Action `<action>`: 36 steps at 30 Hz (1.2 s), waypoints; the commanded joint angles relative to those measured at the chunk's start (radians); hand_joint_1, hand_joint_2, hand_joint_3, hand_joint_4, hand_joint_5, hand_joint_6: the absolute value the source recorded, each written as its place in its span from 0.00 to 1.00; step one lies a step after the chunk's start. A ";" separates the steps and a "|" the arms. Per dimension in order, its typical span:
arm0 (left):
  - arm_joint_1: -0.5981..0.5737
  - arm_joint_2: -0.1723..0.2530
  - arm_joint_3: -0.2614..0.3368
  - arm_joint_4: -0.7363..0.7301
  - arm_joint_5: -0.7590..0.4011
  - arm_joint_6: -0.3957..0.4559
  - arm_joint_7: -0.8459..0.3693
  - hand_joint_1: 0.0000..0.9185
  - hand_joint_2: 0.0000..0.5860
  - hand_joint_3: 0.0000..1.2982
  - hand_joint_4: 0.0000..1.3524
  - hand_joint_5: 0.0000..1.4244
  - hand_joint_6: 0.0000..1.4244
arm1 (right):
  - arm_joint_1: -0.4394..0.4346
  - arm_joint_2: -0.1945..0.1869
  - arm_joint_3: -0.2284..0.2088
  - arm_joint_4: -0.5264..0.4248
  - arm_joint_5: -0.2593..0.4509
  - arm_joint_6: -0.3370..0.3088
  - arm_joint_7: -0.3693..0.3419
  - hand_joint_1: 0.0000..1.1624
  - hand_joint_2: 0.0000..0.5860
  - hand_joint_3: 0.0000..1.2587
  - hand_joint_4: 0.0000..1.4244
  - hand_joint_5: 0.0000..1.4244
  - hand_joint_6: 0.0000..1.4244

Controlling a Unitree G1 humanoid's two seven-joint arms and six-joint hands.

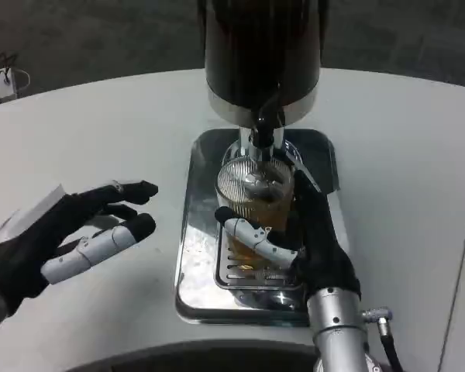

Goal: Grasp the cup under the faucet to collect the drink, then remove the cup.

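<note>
The cup point(255, 203) is held above the shiny metal drip tray point(198, 232), directly under the faucet point(262, 133) of the dark dispenser point(262, 54). The right robot hand point(306, 240) wraps it; the left robot hand point(70, 240) hovers left of the tray over the white surface point(93, 132), fingers spread, empty. No writing is legible.

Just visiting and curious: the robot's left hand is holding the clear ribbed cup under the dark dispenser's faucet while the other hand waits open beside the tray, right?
Not quite: the head view shows the right hand gripping the clear ribbed cup under the dark dispenser's faucet. The left hand waits open beside the shiny metal tray.
</note>
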 commanded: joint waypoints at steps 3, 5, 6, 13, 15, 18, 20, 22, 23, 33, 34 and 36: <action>0.010 0.017 -0.005 0.005 0.011 0.006 -0.012 0.00 0.13 0.22 0.16 0.19 0.22 | 0.011 0.050 -0.001 0.027 0.015 -0.026 -0.052 0.82 0.40 0.34 0.39 0.46 0.51; 0.011 0.017 -0.007 0.003 0.011 0.007 -0.012 0.00 0.13 0.22 0.16 0.19 0.22 | 0.014 0.054 -0.001 0.025 0.019 -0.027 -0.067 0.83 0.40 0.39 0.43 0.50 0.56; 0.012 0.017 -0.007 0.001 0.012 0.007 -0.012 0.00 0.13 0.22 0.16 0.19 0.22 | 0.019 0.058 -0.001 0.019 0.019 -0.026 -0.078 0.83 0.40 0.40 0.45 0.53 0.60; 0.018 0.016 -0.006 -0.007 0.010 0.007 -0.012 0.00 0.13 0.23 0.17 0.20 0.22 | 0.046 0.063 -0.002 -0.025 0.025 -0.024 -0.125 0.86 0.39 0.56 0.63 0.71 0.82; 0.019 0.016 -0.006 -0.008 0.009 0.006 -0.012 0.00 0.13 0.23 0.17 0.20 0.22 | 0.053 0.062 0.001 -0.038 0.025 -0.025 -0.131 0.86 0.38 0.62 0.70 0.78 0.88; 0.019 0.016 -0.004 -0.011 0.008 0.004 -0.012 0.00 0.13 0.23 0.17 0.20 0.22 | 0.068 0.058 0.005 -0.065 0.026 -0.027 -0.127 0.86 0.37 0.67 0.75 0.82 0.92; 0.019 0.016 -0.003 -0.012 0.006 0.004 -0.012 0.00 0.13 0.23 0.17 0.20 0.22 | 0.081 0.055 0.008 -0.085 0.026 -0.027 -0.120 0.86 0.37 0.72 0.80 0.86 0.95; 0.019 0.017 -0.002 -0.011 0.006 0.002 -0.012 0.00 0.13 0.23 0.17 0.20 0.22 | 0.091 0.052 0.011 -0.102 0.027 -0.024 -0.111 0.86 0.37 0.77 0.85 0.90 0.98; 0.018 0.017 -0.001 -0.010 0.004 0.001 -0.012 0.00 0.13 0.23 0.17 0.20 0.22 | 0.101 0.049 0.014 -0.119 0.029 -0.024 -0.099 0.86 0.37 0.78 0.86 0.90 0.99; 0.000 0.014 -0.005 0.010 -0.003 -0.008 -0.013 0.00 0.13 0.23 0.17 0.20 0.22 | 0.175 0.024 0.030 -0.253 0.029 0.025 0.017 0.87 0.33 0.85 0.92 0.97 1.00; -0.001 0.014 -0.006 0.011 -0.003 -0.009 -0.013 0.00 0.13 0.23 0.18 0.21 0.22 | 0.183 0.021 0.032 -0.266 0.030 0.031 0.029 0.87 0.32 0.85 0.92 0.97 1.00; -0.005 0.011 -0.009 0.016 -0.001 -0.014 -0.011 0.00 0.13 0.23 0.18 0.21 0.22 | 0.205 0.014 0.036 -0.300 0.033 0.044 0.058 0.87 0.31 0.84 0.91 0.97 1.00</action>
